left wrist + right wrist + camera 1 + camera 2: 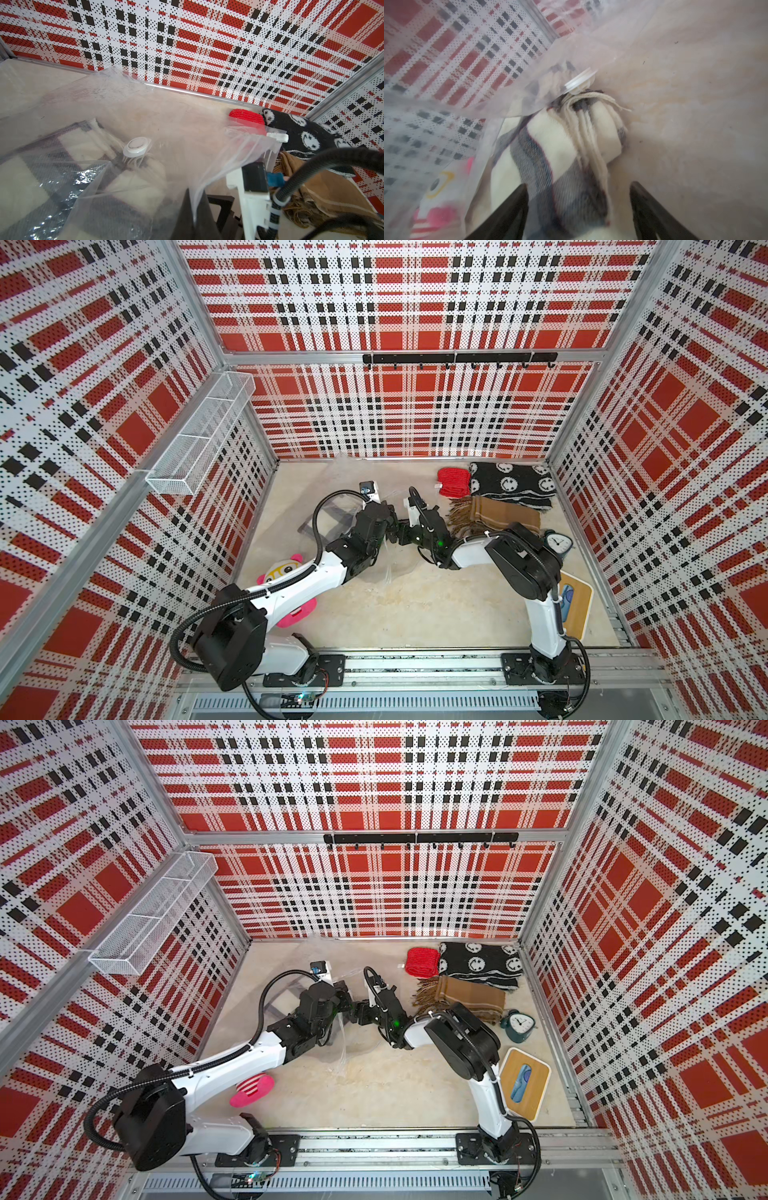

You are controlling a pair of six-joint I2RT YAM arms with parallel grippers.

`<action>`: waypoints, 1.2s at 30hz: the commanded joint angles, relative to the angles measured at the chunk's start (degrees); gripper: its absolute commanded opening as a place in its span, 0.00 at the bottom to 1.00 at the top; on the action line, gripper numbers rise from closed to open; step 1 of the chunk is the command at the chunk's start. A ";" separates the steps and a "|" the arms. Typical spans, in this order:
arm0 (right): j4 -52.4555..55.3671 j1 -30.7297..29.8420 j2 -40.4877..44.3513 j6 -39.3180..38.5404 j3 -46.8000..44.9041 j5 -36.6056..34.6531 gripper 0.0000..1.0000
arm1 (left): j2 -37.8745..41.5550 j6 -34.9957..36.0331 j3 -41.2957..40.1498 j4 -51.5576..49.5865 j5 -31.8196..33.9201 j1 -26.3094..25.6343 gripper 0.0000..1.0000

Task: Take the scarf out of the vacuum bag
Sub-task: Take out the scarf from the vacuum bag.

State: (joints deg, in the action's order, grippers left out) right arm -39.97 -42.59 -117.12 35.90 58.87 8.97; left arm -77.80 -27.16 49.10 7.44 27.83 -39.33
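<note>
Item, vacuum bag (338, 506): clear, crinkled, lying just left of centre in a top view, the cream-and-grey plaid scarf (550, 158) inside it under the white valve (136, 147); my left gripper (192, 207) pinches its film, and my right gripper (578, 184) stands spread astride the scarf.

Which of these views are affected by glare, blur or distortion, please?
Left wrist view: sharp on the valve cap, with glittering glare on the crinkled vacuum bag. Right wrist view: soft throughout, the scarf slightly blurred, the background hazy behind the film. Both top views: evenly lit, walls bowed by the wide lens, bag barely visible.
</note>
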 commanded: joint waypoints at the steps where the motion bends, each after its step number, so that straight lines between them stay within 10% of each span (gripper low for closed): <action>1: 1.50 -2.54 6.13 -3.65 -2.65 -5.69 0.97 | -0.03 -0.36 -0.59 0.31 -0.11 -0.22 0.00; 15: -0.87 -4.43 12.10 3.26 -13.48 -0.64 0.99 | 1.71 -4.83 -1.57 -0.06 -4.13 0.44 0.00; 36: 1.59 -8.37 -2.13 6.28 -0.27 0.09 0.96 | 3.92 0.62 -4.71 2.93 -0.17 -2.81 0.00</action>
State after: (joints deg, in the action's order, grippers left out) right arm -38.74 -50.19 -117.49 41.69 56.29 9.23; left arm -76.79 -27.73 45.34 9.63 26.00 -41.87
